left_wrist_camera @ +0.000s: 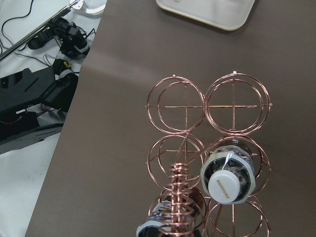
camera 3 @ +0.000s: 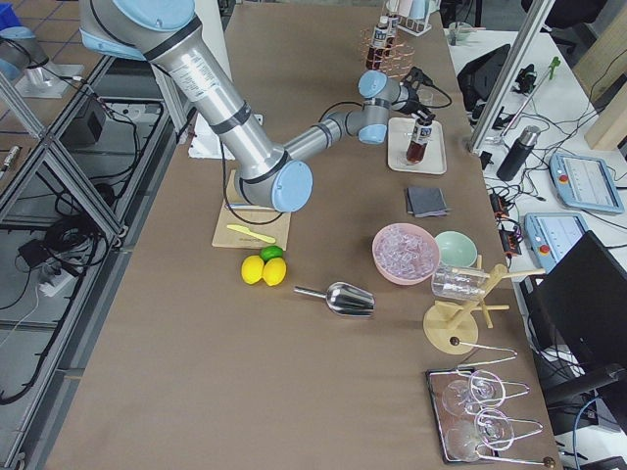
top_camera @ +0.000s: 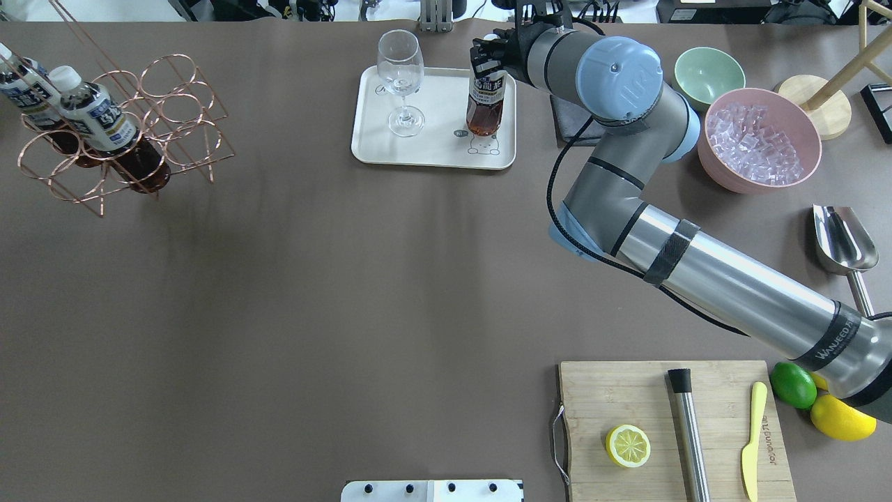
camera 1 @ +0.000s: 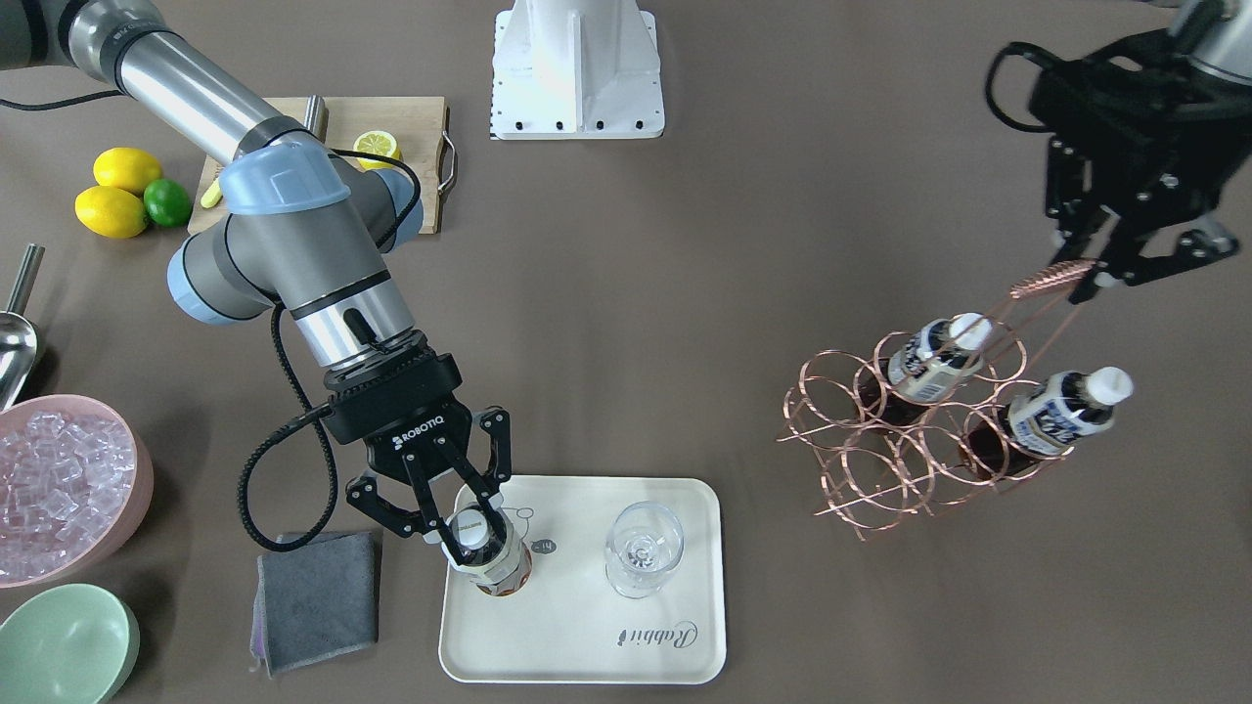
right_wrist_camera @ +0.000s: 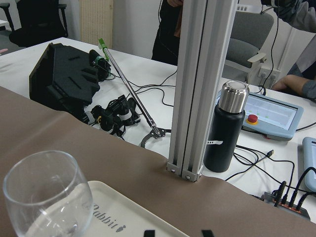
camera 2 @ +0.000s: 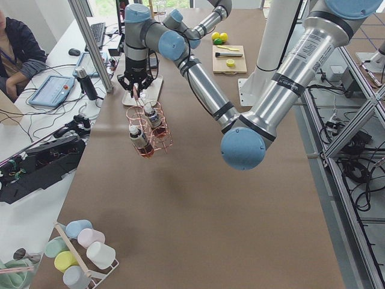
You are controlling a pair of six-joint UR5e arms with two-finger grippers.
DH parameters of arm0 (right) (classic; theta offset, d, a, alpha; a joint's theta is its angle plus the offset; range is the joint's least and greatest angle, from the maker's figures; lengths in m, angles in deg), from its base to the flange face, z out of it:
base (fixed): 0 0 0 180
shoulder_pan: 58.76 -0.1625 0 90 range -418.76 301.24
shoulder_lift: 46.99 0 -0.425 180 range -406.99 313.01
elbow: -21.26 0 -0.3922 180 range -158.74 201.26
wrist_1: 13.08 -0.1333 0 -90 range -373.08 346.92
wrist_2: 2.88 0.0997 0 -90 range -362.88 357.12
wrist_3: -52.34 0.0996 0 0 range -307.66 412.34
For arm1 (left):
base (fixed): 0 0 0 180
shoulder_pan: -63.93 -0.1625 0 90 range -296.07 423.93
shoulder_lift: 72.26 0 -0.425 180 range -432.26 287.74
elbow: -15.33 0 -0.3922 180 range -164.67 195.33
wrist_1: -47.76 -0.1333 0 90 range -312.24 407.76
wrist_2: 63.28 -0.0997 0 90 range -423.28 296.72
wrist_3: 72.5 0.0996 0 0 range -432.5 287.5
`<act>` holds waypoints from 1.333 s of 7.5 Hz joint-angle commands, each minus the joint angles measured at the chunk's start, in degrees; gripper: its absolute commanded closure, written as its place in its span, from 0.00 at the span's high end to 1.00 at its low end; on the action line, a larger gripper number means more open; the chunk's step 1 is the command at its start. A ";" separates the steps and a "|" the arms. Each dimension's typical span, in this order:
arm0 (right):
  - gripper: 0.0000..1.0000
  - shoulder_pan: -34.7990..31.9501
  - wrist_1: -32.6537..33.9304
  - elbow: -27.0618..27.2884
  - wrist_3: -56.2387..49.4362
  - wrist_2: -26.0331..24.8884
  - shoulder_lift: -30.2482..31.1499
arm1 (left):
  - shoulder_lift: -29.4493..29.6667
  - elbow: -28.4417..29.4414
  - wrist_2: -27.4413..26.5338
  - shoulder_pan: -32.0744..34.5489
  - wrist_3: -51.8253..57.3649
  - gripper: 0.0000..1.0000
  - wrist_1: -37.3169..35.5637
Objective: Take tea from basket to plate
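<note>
One tea bottle [camera 1: 494,559] stands on the cream plate [camera 1: 587,636], next to its bear drawing. My right gripper [camera 1: 468,523] is shut on the bottle's white cap and neck; it also shows in the overhead view [top_camera: 488,59]. My left gripper [camera 1: 1091,272] is shut on the coiled handle of the copper basket [camera 1: 880,460] and holds it tilted. Two more tea bottles [camera 1: 934,357] [camera 1: 1061,411] lie in its ring cells. The left wrist view looks down the handle onto the basket [left_wrist_camera: 207,103] and one bottle cap [left_wrist_camera: 227,183].
A wine glass [camera 1: 641,548] stands on the plate beside the bottle. A grey cloth [camera 1: 318,596], a pink bowl of ice [camera 1: 59,489] and a mint-green bowl [camera 1: 59,645] lie beside the plate. A cutting board [top_camera: 662,432] holds a lemon half.
</note>
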 commanded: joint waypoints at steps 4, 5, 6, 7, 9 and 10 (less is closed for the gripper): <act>1.00 0.39 -0.13 -0.10 -0.20 -1.07 0.23 | 0.57 23.77 3.36 7.18 31.22 0.00 13.96; 1.00 0.48 -0.13 -0.02 -0.11 -1.07 0.23 | 0.83 27.28 3.27 7.18 32.29 0.00 16.86; 1.00 0.48 -0.13 0.07 -0.11 -1.07 0.23 | 0.75 28.97 3.27 7.18 32.73 0.00 18.89; 1.00 0.39 -0.13 0.33 0.15 -1.07 0.14 | 0.75 29.60 3.27 7.18 32.74 0.00 19.00; 1.00 -0.49 0.48 3.65 0.15 1.19 1.88 | 0.66 29.34 3.27 7.18 32.65 0.00 18.91; 1.00 -2.23 1.27 9.25 0.33 5.04 6.25 | 0.57 29.25 3.27 7.18 32.65 0.00 18.91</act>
